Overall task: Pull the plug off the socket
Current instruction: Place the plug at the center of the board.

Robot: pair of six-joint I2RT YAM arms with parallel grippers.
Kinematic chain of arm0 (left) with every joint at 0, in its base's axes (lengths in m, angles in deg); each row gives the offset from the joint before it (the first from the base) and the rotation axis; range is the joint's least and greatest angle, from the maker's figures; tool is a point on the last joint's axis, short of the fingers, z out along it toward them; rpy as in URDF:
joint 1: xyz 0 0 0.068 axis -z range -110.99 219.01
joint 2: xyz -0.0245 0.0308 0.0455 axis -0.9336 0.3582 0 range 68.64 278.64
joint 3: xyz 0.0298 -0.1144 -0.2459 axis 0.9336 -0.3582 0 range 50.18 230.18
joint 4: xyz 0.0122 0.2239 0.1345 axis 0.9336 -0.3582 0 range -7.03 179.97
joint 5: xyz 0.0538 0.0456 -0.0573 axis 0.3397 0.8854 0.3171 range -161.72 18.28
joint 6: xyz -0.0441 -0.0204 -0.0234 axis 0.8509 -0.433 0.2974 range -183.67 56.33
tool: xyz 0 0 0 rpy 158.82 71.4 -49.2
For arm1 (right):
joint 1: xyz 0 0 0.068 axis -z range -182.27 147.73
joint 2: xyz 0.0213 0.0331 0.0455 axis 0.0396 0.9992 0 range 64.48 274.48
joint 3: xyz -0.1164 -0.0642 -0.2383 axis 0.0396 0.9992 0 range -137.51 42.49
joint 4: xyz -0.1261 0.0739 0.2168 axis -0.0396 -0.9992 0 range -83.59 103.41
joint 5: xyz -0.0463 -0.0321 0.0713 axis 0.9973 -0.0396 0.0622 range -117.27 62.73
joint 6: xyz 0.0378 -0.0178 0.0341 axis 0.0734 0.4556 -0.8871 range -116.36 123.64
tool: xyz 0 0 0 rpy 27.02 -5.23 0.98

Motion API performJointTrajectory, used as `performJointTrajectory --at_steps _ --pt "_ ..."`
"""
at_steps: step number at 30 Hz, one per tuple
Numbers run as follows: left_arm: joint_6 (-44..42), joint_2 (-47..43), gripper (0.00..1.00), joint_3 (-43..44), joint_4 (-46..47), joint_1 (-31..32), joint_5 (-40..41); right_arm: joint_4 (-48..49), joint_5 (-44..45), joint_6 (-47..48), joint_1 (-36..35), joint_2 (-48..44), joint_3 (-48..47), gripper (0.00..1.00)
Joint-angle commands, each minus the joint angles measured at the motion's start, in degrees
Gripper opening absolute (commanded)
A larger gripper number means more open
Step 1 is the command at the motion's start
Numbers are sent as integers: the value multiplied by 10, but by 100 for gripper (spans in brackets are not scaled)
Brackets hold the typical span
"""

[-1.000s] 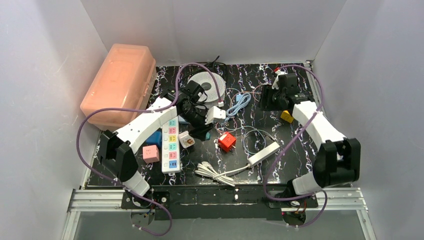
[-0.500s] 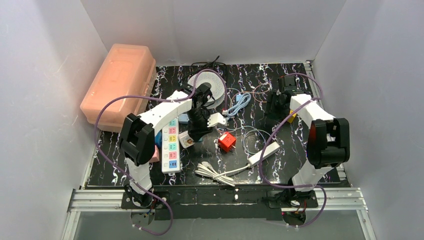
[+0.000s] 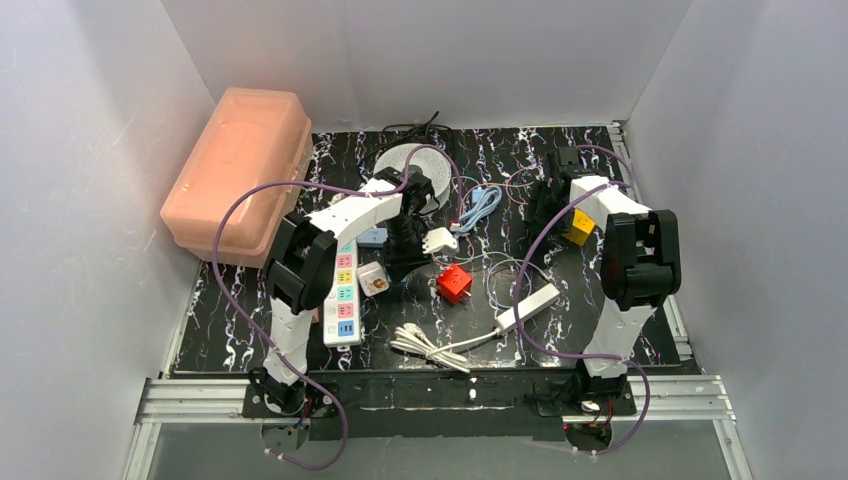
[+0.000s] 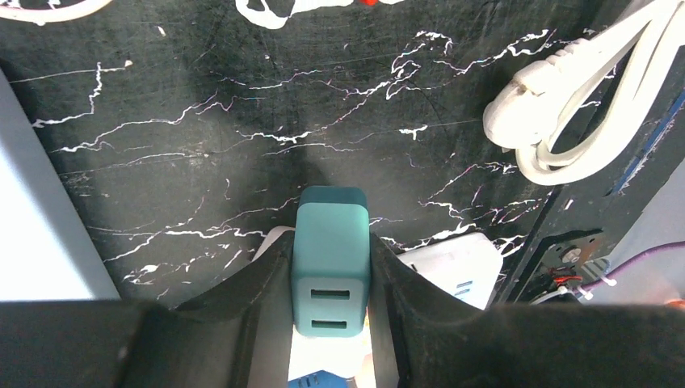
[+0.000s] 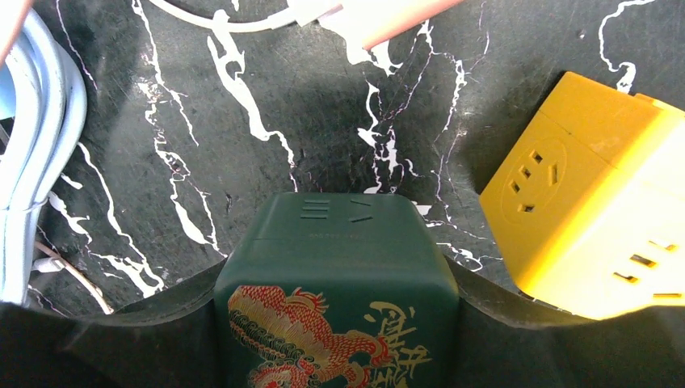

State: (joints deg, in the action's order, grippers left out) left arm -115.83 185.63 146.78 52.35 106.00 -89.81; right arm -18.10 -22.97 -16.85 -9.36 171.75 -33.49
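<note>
My left gripper (image 4: pixel 329 242) is shut on a teal plug (image 4: pixel 329 259), a small block with two USB slots on its near face; its prongs are hidden. In the top view this gripper (image 3: pixel 405 250) points down at mid-table, next to a white cube socket (image 3: pixel 372 280). My right gripper (image 5: pixel 335 267) grips a dark green cube socket (image 5: pixel 335 283) with a red and gold dragon print, its jaws tight on both sides. That gripper (image 3: pixel 552 200) is at the back right, and it hides the green socket from above. Plug and green socket are far apart.
A multicolour power strip (image 3: pixel 342 290) lies left of the left gripper. A red cube (image 3: pixel 453 283), a white strip with coiled cable (image 3: pixel 528 307) and a light blue cable (image 3: pixel 480 207) crowd the middle. A yellow cube socket (image 5: pixel 598 234) sits beside the green one. A pink box (image 3: pixel 240 170) stands at the back left.
Both arms have folded upward, their elbows rising over the table. The grippers stay near the same spots. The left gripper has shifted slightly right. Both grips are unchanged.
</note>
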Motion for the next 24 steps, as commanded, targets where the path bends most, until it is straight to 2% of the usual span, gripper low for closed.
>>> performJointTrajectory --at_steps 1,6,7,8,10,11,14,16,19,24 --pt "17 7 0 14 -65 2 -2 26 -1 -10 3 2 -29 40" --pt "34 41 0 36 -61 3 -1 27 -1 -7 3 20 -59 49" --pt "39 49 0 43 -63 3 0 24 2 -6 3 26 -65 55" --pt "45 54 5 53 -65 3 0 21 3 -3 3 31 -71 57" --pt "50 65 21 67 -77 3 -5 15 4 1 3 39 -79 73" --pt "54 68 27 71 -81 3 -7 15 5 2 3 40 -79 76" --pt "63 64 62 71 -81 3 -15 18 7 1 3 40 -73 80" --pt "65 59 74 68 -79 3 -21 14 6 2 2 43 -74 82" --pt "75 47 98 70 -69 4 -23 5 4 -3 3 43 -80 84" --pt "96 5 98 94 -67 3 -23 20 23 -10 -2 -15 -72 86"
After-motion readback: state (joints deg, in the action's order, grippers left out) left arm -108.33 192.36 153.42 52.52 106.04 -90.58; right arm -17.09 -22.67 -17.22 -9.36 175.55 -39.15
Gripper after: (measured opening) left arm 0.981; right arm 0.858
